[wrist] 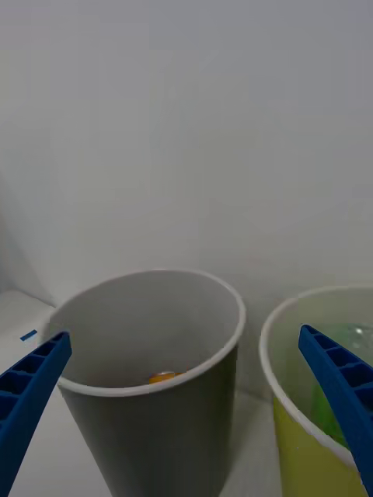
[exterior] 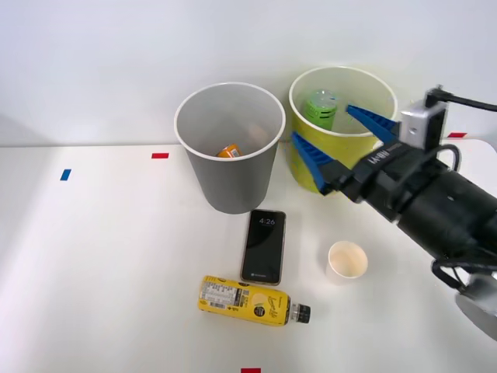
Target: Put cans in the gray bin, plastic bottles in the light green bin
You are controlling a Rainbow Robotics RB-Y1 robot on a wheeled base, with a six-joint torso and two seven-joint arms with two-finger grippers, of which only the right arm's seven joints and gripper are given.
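The gray bin (exterior: 231,179) (wrist: 148,404) stands at the back of the table with an orange can (exterior: 229,151) (wrist: 162,378) lying at its bottom. Right of it, the light green bin (exterior: 359,151) (wrist: 311,450) holds a green ribbed bottle (exterior: 320,109) (wrist: 336,404). My right gripper (exterior: 332,134) (wrist: 186,388) hovers open and empty at the light green bin's front rim, its blue fingers (exterior: 314,159) spread wide. On the table near the front lies a yellow-labelled bottle (exterior: 248,300) with a black cap, on its side, well below and left of the gripper.
A black smartphone (exterior: 263,246) lies face up in front of the gray bin. To its right stands a small white paper cup (exterior: 346,261). Red (exterior: 160,155) and blue (exterior: 65,174) tape marks dot the white table. A white wall rises behind the bins.
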